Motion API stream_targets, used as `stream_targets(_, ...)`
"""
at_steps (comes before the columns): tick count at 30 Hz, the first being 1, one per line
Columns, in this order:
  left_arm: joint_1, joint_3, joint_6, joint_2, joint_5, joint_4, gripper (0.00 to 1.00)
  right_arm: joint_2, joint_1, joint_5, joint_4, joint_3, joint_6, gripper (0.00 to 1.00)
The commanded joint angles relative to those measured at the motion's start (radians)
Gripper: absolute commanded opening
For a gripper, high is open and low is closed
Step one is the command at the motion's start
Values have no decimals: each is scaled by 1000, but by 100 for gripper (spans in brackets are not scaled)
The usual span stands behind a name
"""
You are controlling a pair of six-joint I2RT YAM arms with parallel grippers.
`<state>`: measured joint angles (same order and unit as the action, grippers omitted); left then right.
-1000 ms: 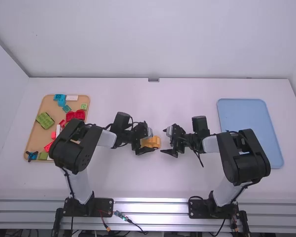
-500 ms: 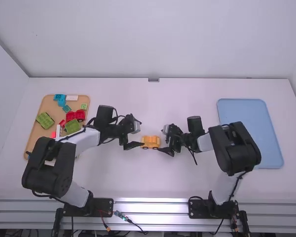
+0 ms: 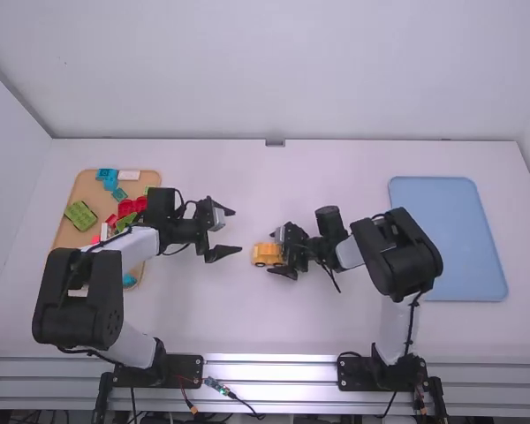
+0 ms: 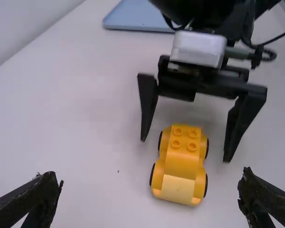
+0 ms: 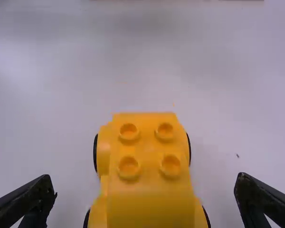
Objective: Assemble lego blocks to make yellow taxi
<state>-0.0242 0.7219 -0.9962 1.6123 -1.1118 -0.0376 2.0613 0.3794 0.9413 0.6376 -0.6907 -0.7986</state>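
My left gripper (image 3: 237,231) is open over the table, a short way left of the yellow car (image 3: 261,254). My right gripper (image 3: 276,254) stands open at the car's right end. In the left wrist view, my left gripper (image 4: 149,181) has nothing between its fingers; beyond it the yellow car (image 4: 180,159) rests on its black wheels, four-studded top upward, with gaps to both fingers of the other gripper. The right wrist view has the studded yellow car (image 5: 149,171) between the spread fingers of my right gripper (image 5: 145,183), touching neither.
A tan tray (image 3: 64,237) at the left holds green, red, blue and white blocks, partly hidden by the left arm. At the right lies a light blue tray (image 3: 450,234), with the right arm near its left edge.
My left gripper has pulled back leftward, off the yellow car. My right gripper has shifted left, and its fingers are now around the car's right end.
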Motion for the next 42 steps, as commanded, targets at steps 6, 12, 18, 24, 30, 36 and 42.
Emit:
stream_targets(6,4,13,-14,-23,-43,5,99,83,41,-68,11,-51,69,88)
stream_targets(12,3,13,-15,-23,-45,6,99,83,25,-55,12,-50,69,35)
stream_targets(18,3,13,-15,-23,-43,8,99,61,-4,-11,8,-49,97,31)
stream_targets(24,16,8,-15,-21,-42,-4,99,-94,-99,-66,-151,-49,79,28)
stream_targets(30,55,8,-15,-21,-3,-15,99,-312,-240,-230,-377,-49,50,25)
stream_targets(36,91,8,-14,-21,6,-59,99,-466,-460,-356,-487,-49,79,22)
stream_targets(42,88,8,68,-21,37,-120,99,-481,-689,-425,-488,-49,182,22)
